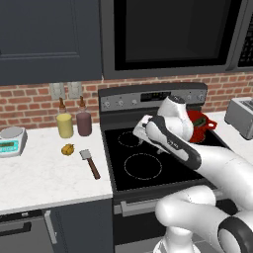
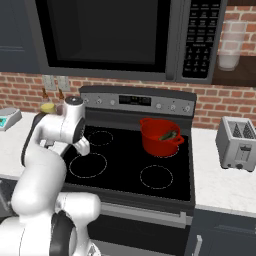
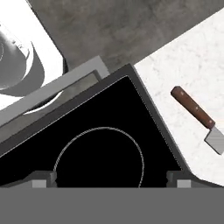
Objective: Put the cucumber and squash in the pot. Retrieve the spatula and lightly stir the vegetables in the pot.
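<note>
The cucumber [image 2: 168, 135] is seen inside the pot [image 2: 159, 137]; the squash [image 1: 67, 149] lies left of the stove, on the worktop [image 1: 44, 173]. The hand [image 3: 111, 179], wide open and empty, must be carried there.

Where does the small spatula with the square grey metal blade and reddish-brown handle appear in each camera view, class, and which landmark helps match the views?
Left base view: the spatula lies on the white counter, left of the black stovetop, right of the yellow-orange squash.
Right base view: I cannot find it; the white arm covers that stretch of counter.
Hand view: the spatula lies at the right edge, on the white counter.
Shared landmark: the stovetop's left edge.
</note>
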You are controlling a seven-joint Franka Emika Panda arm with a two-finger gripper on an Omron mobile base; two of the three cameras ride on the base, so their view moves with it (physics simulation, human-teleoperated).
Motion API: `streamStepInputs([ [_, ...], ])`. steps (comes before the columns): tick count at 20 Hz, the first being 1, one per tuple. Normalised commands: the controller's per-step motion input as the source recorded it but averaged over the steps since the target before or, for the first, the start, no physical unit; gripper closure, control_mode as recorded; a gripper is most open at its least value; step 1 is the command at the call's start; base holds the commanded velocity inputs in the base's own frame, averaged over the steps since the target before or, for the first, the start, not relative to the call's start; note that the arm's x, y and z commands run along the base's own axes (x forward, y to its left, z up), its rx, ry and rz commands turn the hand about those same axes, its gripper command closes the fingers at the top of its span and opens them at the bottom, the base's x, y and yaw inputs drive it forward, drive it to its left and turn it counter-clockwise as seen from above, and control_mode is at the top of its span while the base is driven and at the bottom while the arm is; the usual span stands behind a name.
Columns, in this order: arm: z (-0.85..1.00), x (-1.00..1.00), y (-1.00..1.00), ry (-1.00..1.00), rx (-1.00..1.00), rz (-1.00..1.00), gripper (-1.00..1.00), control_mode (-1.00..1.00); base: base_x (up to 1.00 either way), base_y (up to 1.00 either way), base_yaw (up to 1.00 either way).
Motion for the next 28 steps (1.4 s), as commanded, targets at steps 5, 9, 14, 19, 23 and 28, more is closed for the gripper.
streamStepInputs([
  [5,-0.18,0.36,1.0,0.03,0.0,0.17,-1.0,-1.0,0.0,0.0,0.0],
  [9,-0.03,0.51,1.0,0.01,0.0,0.03,-1.0,-1.0,0.0,0.0,0.0],
  [14,0.0,0.38,1.0,0.05,-0.02,0.08,-1.0,-1.0,0.0,0.0,0.0],
  [19,-0.08,0.27,1.0,0.02,-0.04,0.11,-1.0,-1.0,0.0,0.0,0.0],
  [23,-0.27,0.16,0.95,0.0,-0.06,0.14,-1.0,-1.0,0.0,0.0,0.0],
  [28,-0.13,0.27,0.55,0.0,-0.05,0.08,-1.0,-1.0,0.0,0.0,0.0],
])
